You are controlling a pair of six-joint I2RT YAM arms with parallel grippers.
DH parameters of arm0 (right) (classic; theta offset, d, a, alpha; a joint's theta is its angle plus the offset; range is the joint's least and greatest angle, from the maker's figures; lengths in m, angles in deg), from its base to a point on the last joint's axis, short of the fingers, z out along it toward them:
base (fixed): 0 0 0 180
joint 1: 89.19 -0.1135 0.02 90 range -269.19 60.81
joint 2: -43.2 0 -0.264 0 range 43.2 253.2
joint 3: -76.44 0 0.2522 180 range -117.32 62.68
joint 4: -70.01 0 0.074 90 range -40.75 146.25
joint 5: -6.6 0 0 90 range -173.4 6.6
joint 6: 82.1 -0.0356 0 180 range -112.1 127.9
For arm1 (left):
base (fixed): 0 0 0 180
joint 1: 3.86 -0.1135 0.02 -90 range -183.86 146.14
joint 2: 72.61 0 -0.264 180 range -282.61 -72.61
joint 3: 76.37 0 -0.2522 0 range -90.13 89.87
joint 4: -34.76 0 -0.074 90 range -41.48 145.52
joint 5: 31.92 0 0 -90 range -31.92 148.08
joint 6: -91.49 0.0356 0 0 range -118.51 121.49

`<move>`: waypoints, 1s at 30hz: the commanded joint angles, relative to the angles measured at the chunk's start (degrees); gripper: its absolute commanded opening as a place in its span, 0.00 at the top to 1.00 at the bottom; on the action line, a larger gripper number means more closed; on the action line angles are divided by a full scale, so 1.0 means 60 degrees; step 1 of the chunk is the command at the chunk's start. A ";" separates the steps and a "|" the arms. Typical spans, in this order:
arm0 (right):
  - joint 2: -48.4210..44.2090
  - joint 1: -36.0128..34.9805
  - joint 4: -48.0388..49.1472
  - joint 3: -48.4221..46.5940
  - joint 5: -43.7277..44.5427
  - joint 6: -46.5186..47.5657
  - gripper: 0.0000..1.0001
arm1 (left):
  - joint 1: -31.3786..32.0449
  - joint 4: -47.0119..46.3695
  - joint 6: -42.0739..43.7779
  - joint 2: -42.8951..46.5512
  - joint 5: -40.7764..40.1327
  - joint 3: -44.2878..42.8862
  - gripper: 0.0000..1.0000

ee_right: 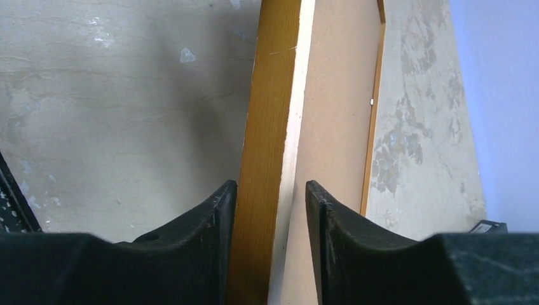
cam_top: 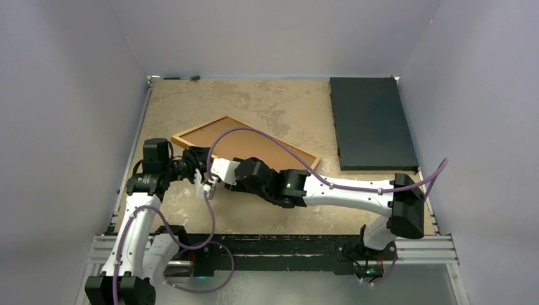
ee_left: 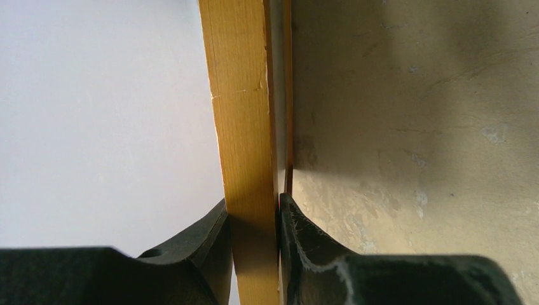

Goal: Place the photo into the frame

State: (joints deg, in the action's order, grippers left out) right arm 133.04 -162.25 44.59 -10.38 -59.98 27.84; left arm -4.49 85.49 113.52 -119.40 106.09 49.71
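Observation:
The frame (cam_top: 254, 141) has thin orange-brown wooden edges and is held back up above the table, its brown board (ee_right: 337, 95) showing. My left gripper (ee_left: 253, 210) is shut on the frame's wooden edge (ee_left: 245, 114), both pads pressed against it; from above it (cam_top: 196, 160) sits at the frame's near-left end. My right gripper (ee_right: 271, 190) straddles another stretch of the wooden edge (ee_right: 270, 114). Its left finger (ee_right: 216, 216) touches the wood, while its right finger (ee_right: 321, 216) stands a little off the board. From above, the right gripper (cam_top: 210, 180) is partway along the frame's near long edge. The photo is hidden.
A dark rectangular slab (cam_top: 372, 124) lies at the back right of the mottled tan table (cam_top: 267, 101). Pale walls close in the left, back and right sides. Purple cables loop over the frame and beside the left arm.

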 commanded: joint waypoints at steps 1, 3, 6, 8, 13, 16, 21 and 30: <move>-0.0535 0.0023 0.0775 -0.0191 0.0873 0.0296 0.58 | 0.0045 -0.0965 -0.0004 0.0283 0.0619 -0.0367 0.91; -0.0595 -0.0003 0.0871 -0.0193 0.0907 0.0352 0.66 | 0.0045 -0.1064 -0.0061 0.0290 0.0649 -0.0342 0.87; -0.0576 -0.0033 0.0820 -0.0396 0.0878 0.0352 0.74 | 0.0042 -0.1542 -0.0454 0.0355 0.0688 -0.0208 0.72; -0.0550 -0.0035 0.0808 -0.0574 0.0878 0.0304 0.78 | 0.0045 -0.2023 -0.0954 0.0397 0.0658 -0.0128 0.47; -0.0273 -0.0012 0.0175 -0.1472 0.0598 0.0004 0.86 | 0.0038 -0.3549 -0.3600 0.0189 -0.0281 -0.0445 0.12; -0.0054 0.0093 -0.0097 -0.2169 0.0310 -0.0214 0.88 | -0.0052 -0.4171 -0.5441 0.0089 -0.0719 -0.0857 0.09; 0.0349 0.0606 -0.0590 -0.3303 -0.0520 -0.0933 0.87 | -0.0932 -0.4938 -0.8243 0.0243 -0.0352 -0.1112 0.05; 0.1726 0.3170 -0.1345 -0.5493 -0.3340 -0.2534 0.88 | -0.1689 -0.3726 -1.1119 -0.0009 -0.0032 -0.1829 0.02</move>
State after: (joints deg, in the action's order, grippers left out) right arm 141.33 -149.77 34.97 -36.87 -72.68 18.62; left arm -14.13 60.18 57.67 -118.30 103.62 43.50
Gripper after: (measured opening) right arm 0.307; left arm 0.972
